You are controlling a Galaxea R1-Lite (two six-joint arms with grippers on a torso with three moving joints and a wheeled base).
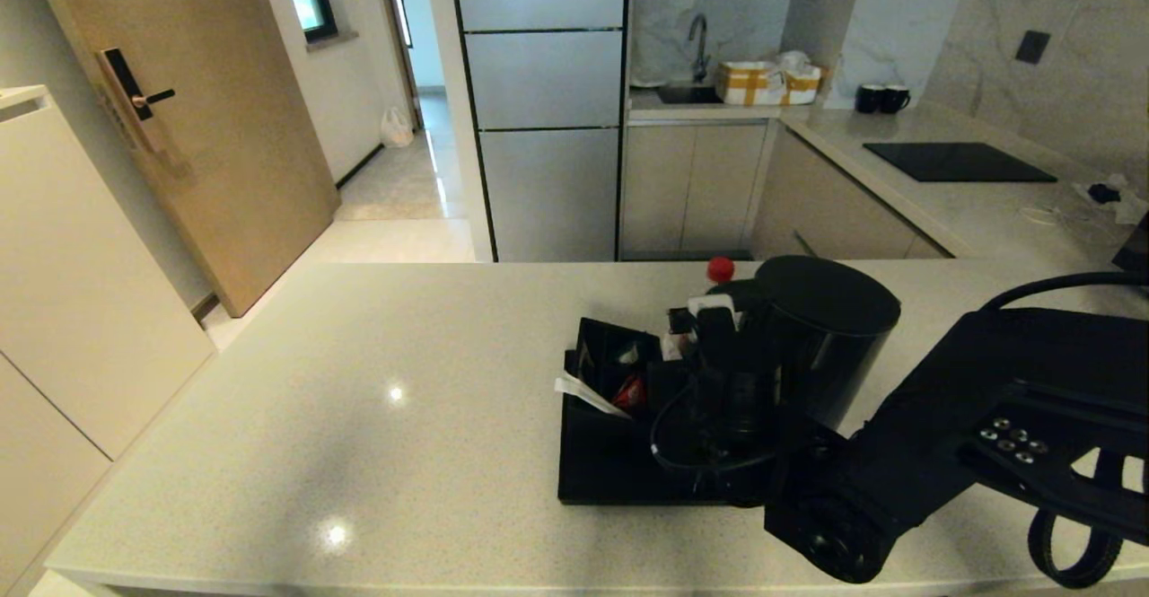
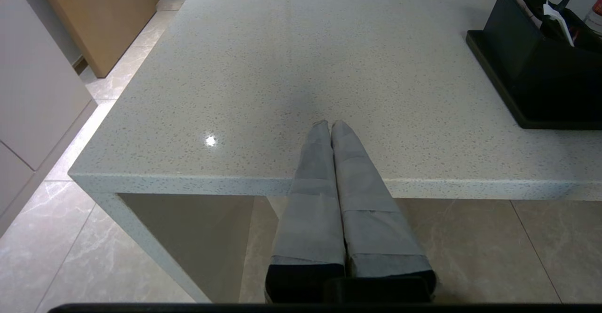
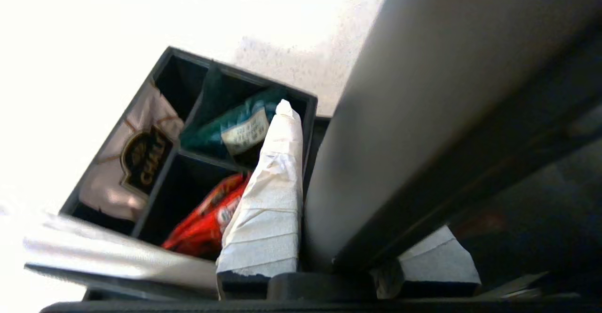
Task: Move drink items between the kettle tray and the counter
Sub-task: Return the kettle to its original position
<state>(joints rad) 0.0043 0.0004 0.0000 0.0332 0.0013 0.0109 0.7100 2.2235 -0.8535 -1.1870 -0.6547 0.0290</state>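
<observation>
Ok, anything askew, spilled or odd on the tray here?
No spill shows. The kettle is beside the sachet box, with the right gripper closed on its handle. One white sachet pokes out over the box edge.

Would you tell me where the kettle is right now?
In the head view the kettle stands right of centre on the tray, beside the sachet box, with the red-capped bottle just behind it.

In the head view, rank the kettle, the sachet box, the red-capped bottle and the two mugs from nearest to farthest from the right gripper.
1. Kettle, held by the right gripper at its handle side.
2. Sachet box, just left on the tray.
3. Red-capped bottle, behind the kettle.
4. Two mugs, far back counter.
</observation>
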